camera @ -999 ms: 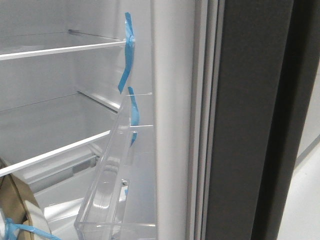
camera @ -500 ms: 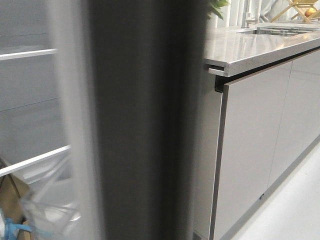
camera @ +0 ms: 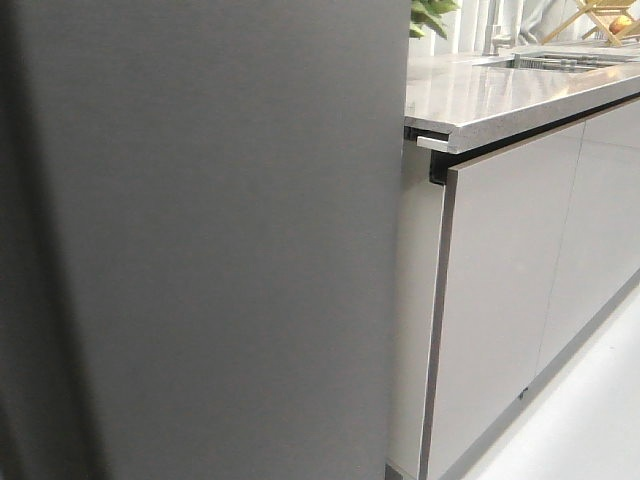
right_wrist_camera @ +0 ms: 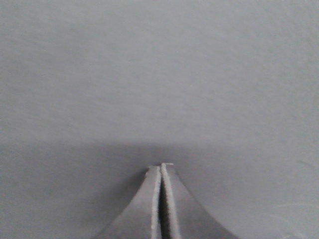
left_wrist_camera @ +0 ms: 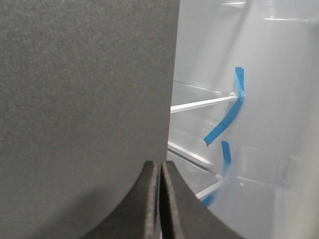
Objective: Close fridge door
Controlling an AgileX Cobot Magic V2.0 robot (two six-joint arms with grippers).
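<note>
The fridge door [camera: 200, 240] fills most of the front view, its matte dark grey face running right up beside the near-left corner of the worktop [camera: 500, 95]. It is not yet fully shut, judging by the left wrist view, where white shelves [left_wrist_camera: 202, 104] and blue tape [left_wrist_camera: 229, 117] show past its edge.

Both grippers have their fingers pressed together and grasp nothing, which suits pushing with a blunt tip rather than gripping. The left gripper [left_wrist_camera: 160, 167] sits close to the door's free edge, where a push would swing it most easily. The right gripper [right_wrist_camera: 161, 169] points at a plain grey surface, probably the door face; contact is unclear.
</note>
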